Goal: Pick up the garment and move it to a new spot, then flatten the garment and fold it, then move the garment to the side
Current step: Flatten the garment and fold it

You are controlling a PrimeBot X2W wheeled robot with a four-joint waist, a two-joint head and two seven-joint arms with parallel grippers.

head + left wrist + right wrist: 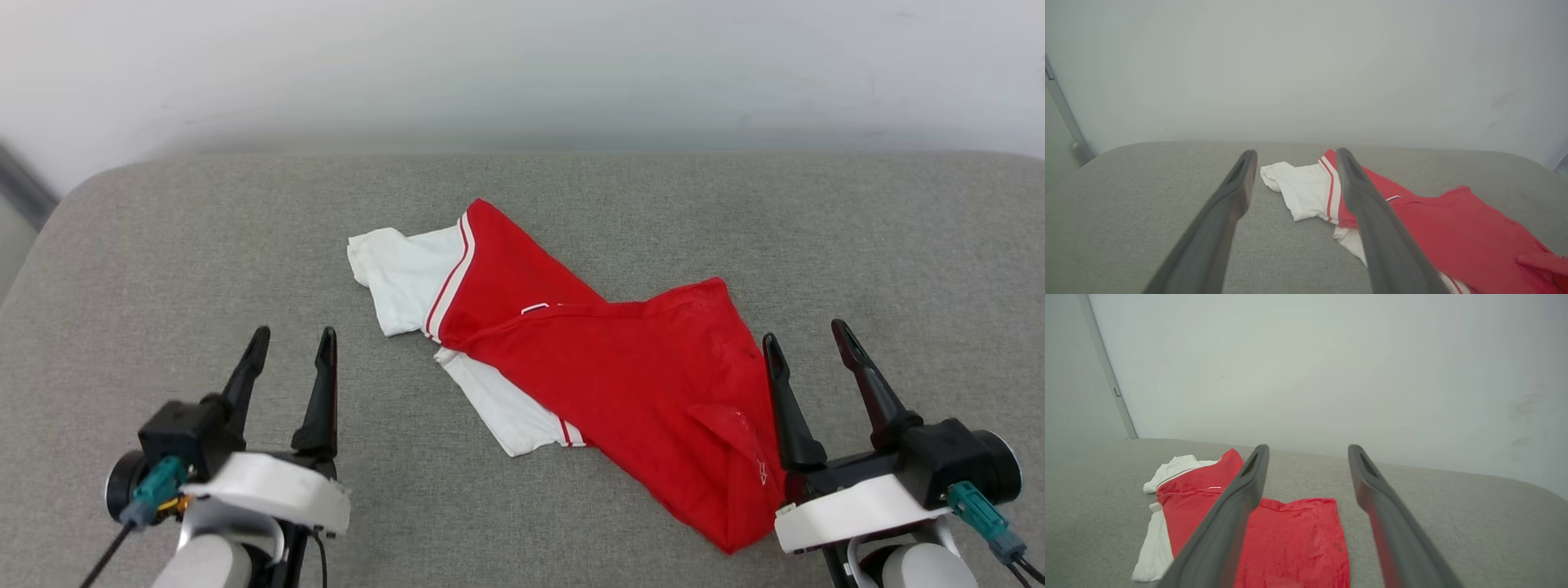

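Head view: you have a table (204, 245) covered in grey woven fabric with rounded far corners, set against a plain pale wall (522, 65). The garment (620, 367) lies rumpled mid-table on a diagonal. Its white sleeves with red-striped trim are at the far left, and its red body runs to the near right, one corner turned over. Your left hand (295, 331) hovers at the near left, fingers parted and empty, well apart from the cloth. Your right hand (804, 330) is also spread and empty, just beside the red edge.

Left wrist view: between the parted fingers you see a white sleeve on the grey cover, with red cloth off to the right.

Right wrist view: the red body lies partly in the gap and partly under the left finger.
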